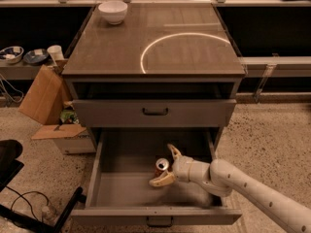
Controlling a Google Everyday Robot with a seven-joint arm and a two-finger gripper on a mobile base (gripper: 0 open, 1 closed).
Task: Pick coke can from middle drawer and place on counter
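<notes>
The coke can (161, 167) is a small red can with a silver top, standing upright on the grey floor of the open middle drawer (121, 191). My gripper (165, 165) reaches into the drawer from the right on a white arm. Its two cream fingers are spread open, one above and behind the can and one below and in front of it, so the can sits between them. The fingers do not squeeze the can. The counter (112, 47) is the glossy grey-brown cabinet top above, with a bright white arc mark (160, 42).
A white bowl (112, 11) stands at the counter's back left. The upper drawer (155, 112) is closed, with a black handle. A cardboard box (46, 98) and clutter sit left of the cabinet. A black base part (9, 161) and cables lie at the lower left.
</notes>
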